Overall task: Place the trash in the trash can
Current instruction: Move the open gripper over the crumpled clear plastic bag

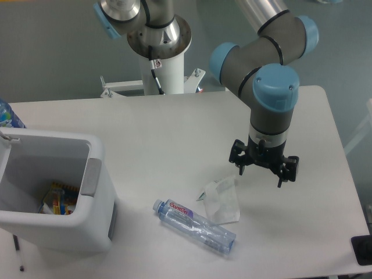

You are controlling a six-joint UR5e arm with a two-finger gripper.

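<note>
We are finding the trash can standing at the table's left, packet lying inside; bottle lying right of it, bag just behind, touching.

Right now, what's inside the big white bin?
A colourful packet lies at the bottom of the bin, with something pale beside it. The near wall hides the rest of the floor, so more could be there. The bottle and bag are on the table.

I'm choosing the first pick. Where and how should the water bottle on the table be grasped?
Probably mid-body, from above. The water bottle lies flat on the table, cap toward the trash can, so the end effector fingers should straddle its narrow width, crosswise to its long axis, staying clear of the plastic bag beside it.
</note>
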